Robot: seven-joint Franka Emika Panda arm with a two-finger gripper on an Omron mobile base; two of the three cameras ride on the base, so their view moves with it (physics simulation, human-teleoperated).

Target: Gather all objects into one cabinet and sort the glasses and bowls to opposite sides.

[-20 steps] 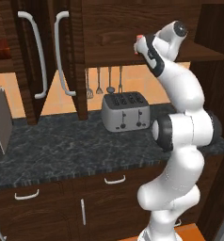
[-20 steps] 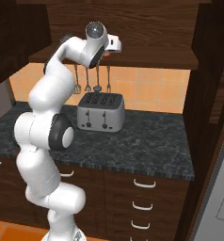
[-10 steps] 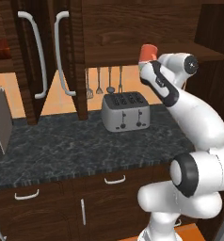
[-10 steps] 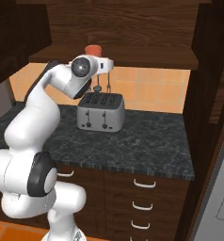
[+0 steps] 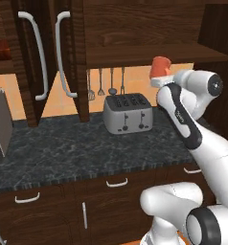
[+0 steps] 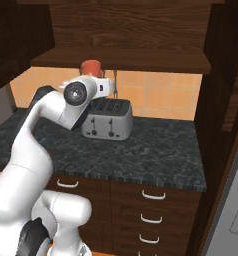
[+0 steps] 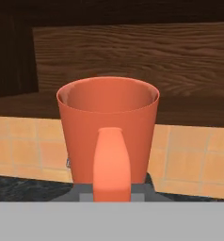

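The two-finger gripper is clenched on the orange-red handled cup, carried upright with its handle facing the hand camera. Just above the gripper runs the front edge of the dark brown wood-grain cabinet shelf; below and beyond it sits the silver four-slot toaster. The risk, I'd say: lift too close in and the rim catches that shelf edge, twisting the cup out of the grip.

The cup is up in the air above and right of the toaster, just under the cabinet shelf.
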